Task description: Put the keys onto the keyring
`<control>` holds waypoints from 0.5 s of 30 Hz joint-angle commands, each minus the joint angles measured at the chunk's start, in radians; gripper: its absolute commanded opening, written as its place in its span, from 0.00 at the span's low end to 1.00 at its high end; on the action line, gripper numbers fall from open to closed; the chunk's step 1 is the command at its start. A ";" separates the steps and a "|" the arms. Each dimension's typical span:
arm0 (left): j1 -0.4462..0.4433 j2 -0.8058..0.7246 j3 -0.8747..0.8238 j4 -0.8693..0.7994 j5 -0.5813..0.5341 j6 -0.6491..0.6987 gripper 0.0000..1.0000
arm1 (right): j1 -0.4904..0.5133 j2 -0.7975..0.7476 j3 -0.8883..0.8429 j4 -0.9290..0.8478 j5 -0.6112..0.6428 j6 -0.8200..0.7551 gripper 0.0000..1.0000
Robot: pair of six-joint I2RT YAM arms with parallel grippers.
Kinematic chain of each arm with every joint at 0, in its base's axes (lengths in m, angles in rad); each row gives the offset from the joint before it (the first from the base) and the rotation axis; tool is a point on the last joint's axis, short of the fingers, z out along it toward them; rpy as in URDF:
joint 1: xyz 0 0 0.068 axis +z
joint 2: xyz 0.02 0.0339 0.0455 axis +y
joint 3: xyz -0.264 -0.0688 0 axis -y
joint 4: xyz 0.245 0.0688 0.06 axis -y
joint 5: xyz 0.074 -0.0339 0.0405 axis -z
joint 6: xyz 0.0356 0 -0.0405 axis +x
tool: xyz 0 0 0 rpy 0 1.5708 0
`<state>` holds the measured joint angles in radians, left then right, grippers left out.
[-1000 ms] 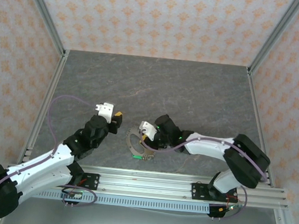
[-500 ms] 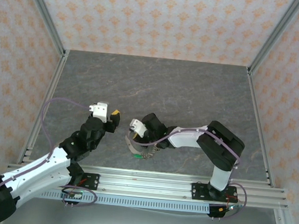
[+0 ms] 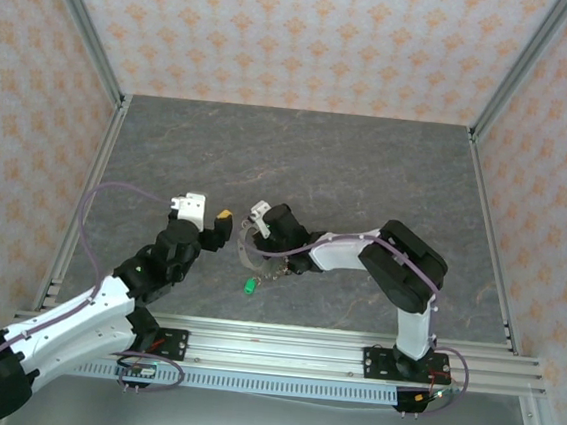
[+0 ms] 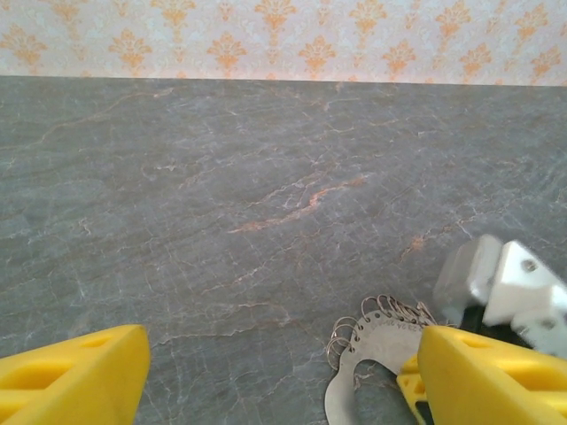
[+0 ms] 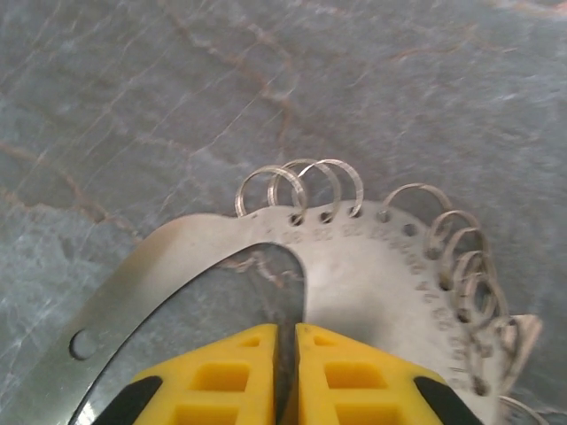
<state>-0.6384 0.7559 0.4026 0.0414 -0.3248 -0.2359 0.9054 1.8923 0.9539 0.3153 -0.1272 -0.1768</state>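
Note:
The keyring [image 5: 390, 266] is a flat grey metal crescent with thin wire loops along its outer edge. My right gripper [image 5: 285, 354] is shut on its inner edge, the yellow fingers pinching the plate. From above, the keyring [image 3: 249, 250] sits at mid-table under the right gripper [image 3: 261, 238]. One green-headed key [image 3: 248, 287] lies on the table just below it; whether it hangs from a loop I cannot tell. My left gripper [image 4: 283, 381] is open with nothing between its fingers [image 4: 75, 372], and the keyring [image 4: 381, 341] is just inside its right finger. It sits just left of the keyring, seen from above [image 3: 220, 223].
The grey stone-patterned table [image 3: 368, 170] stretches free toward the back. Metal frame posts and patterned walls bound it. The right arm's white camera mount [image 4: 505, 283] is close to my left gripper's right finger.
The right gripper moved left and toward the back with the keyring; the green key now trails below it. The left gripper opened wider and shifted slightly.

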 commanded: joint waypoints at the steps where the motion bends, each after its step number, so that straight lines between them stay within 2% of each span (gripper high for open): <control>1: 0.010 0.029 0.053 -0.045 -0.018 -0.036 0.81 | -0.020 -0.166 -0.058 0.107 0.078 0.033 0.17; 5: 0.011 0.074 0.079 -0.045 -0.026 -0.054 0.83 | -0.060 -0.348 -0.146 0.115 0.222 -0.024 0.21; 8: 0.011 0.114 0.107 -0.052 -0.023 -0.043 0.84 | -0.121 -0.488 -0.240 0.145 0.360 -0.051 0.31; 12: 0.013 0.140 0.121 -0.048 -0.058 -0.046 0.84 | -0.265 -0.676 -0.389 0.181 0.477 -0.048 0.44; 14: 0.021 0.141 0.116 -0.040 -0.082 -0.057 0.93 | -0.349 -0.769 -0.440 0.151 0.488 -0.029 0.48; 15: 0.032 0.144 0.114 -0.035 -0.077 -0.058 0.93 | -0.395 -0.812 -0.464 0.134 0.474 -0.023 0.50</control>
<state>-0.6270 0.8974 0.4950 0.0074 -0.3466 -0.2729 0.5823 1.1652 0.5468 0.4744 0.2626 -0.2169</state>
